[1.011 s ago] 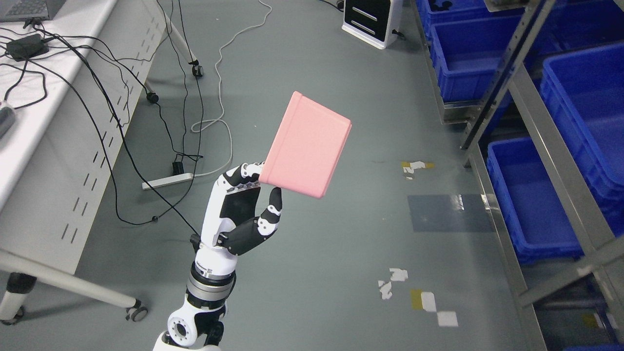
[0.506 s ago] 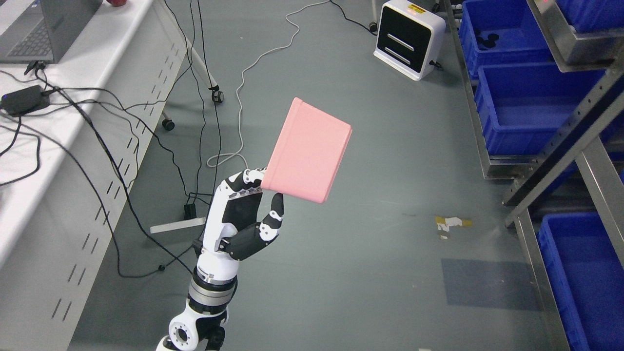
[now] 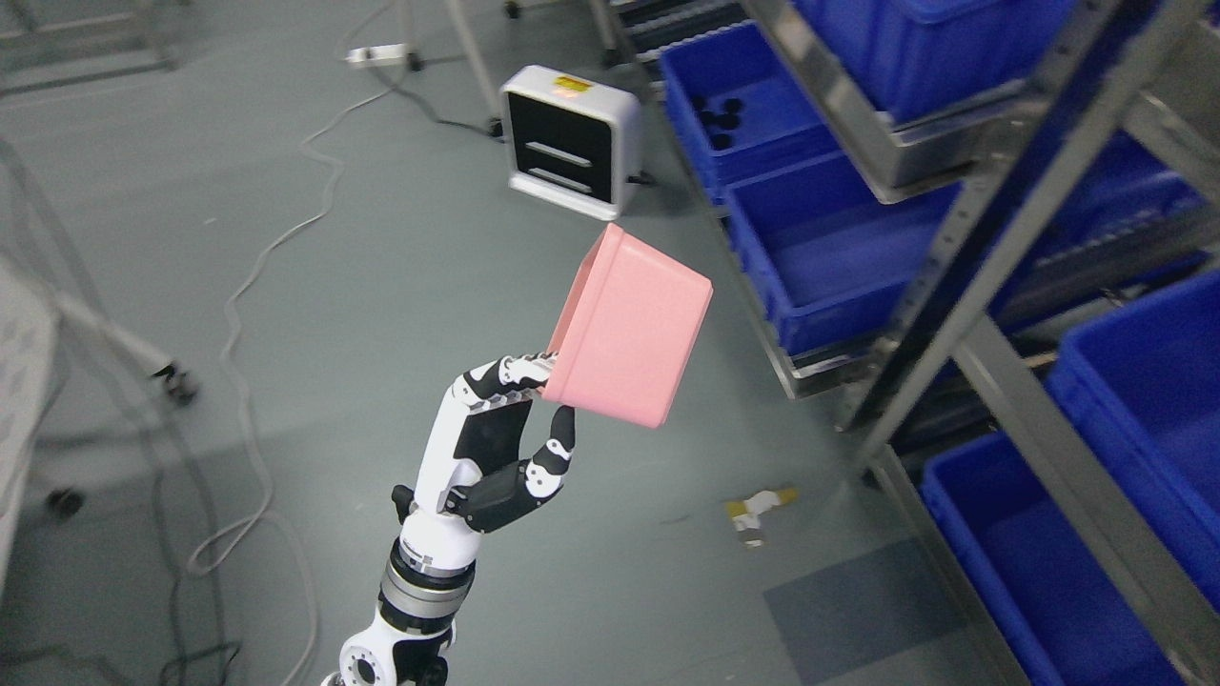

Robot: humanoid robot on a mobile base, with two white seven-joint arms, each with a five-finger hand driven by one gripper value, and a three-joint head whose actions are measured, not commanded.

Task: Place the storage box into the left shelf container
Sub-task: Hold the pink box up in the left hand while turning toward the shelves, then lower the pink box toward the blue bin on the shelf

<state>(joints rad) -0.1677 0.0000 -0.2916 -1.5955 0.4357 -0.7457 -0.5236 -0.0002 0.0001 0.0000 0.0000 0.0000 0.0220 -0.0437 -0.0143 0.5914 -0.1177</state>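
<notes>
One arm is up in the middle of the room: the left hand [image 3: 500, 433] rises from the bottom edge, palm toward us, and pinches the pink storage box [image 3: 629, 329] by its lower left corner, fingers [image 3: 505, 373] hooked behind the rim and the thumb [image 3: 558, 448] pressed under the near edge. The box hangs in the air above and to the right of the hand, well clear of the grey floor [image 3: 334, 314]. It is tilted, its long axis running up and away from the hand toward the upper right, with a side wall turned toward us and the narrower end pointing right; its opening faces left, so I see just a sliver of the inside. Off to the right of the hand stands the metal shelf [image 3: 972, 276], its slanted post crossing rows of blue containers [image 3: 829, 248]; the nearest of these lies just beyond the box's right edge, yet the box is not over it. Beyond the box, farther from the hand, a white and black unit [image 3: 570, 141] sits on the floor, and a pale cable [image 3: 257, 276] snakes away to the hand's left.
</notes>
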